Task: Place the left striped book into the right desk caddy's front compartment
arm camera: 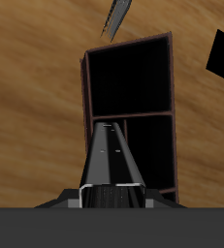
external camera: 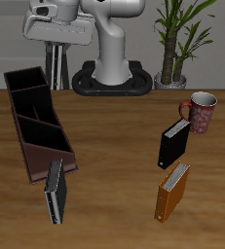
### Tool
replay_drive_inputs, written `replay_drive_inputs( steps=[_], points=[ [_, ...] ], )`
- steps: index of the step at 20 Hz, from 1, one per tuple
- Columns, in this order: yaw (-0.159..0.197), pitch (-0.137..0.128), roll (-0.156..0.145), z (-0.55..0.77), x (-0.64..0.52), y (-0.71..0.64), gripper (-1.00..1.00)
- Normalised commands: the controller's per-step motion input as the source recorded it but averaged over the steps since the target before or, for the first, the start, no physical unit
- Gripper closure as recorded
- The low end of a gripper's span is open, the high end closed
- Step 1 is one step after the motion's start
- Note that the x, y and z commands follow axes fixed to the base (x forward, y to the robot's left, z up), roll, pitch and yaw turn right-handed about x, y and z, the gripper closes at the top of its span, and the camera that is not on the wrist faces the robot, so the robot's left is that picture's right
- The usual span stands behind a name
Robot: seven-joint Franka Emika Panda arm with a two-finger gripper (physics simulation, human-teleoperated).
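**Book waits in the gripper over the caddy's back part**

Wooden planks make up the surface [external camera: 114,146], with a potted plant [external camera: 177,39] and the robot's base at its back. On it, the right desk caddy [external camera: 38,122] runs as a long maroon box from the back toward the front edge. A striped book [external camera: 55,191] stands on its edge just beside the caddy's front end, its long axis roughly in line with the caddy; a second striped book is in the gripper, and I take that one as the left striped book. A black book [external camera: 173,144], an orange book [external camera: 172,192] and a red mug [external camera: 201,112] sit well apart across the surface.

The gripper [arm camera: 112,199] hangs high over the caddy's back part, looking down into its black compartments. Its jaws hold a striped book. The book [arm camera: 118,16] to be placed is already in the gripper, so the coming carry must travel along the caddy's length toward the front edge.
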Motion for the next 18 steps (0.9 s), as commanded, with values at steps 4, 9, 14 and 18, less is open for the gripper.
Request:
replay_drive_inputs(
  steps=[4,9,14,18],
  points=[
    [0.004,0.011,-0.008,-0.11,0.06,-0.05,1.00],
    [-0.009,0.012,-0.001,-0.04,0.01,-0.01,1.00],
    [-0.002,0.001,0.013,-0.04,0.00,0.04,1.00],
    [0.003,0.023,0.014,-0.14,0.03,0.04,1.00]
  ],
)
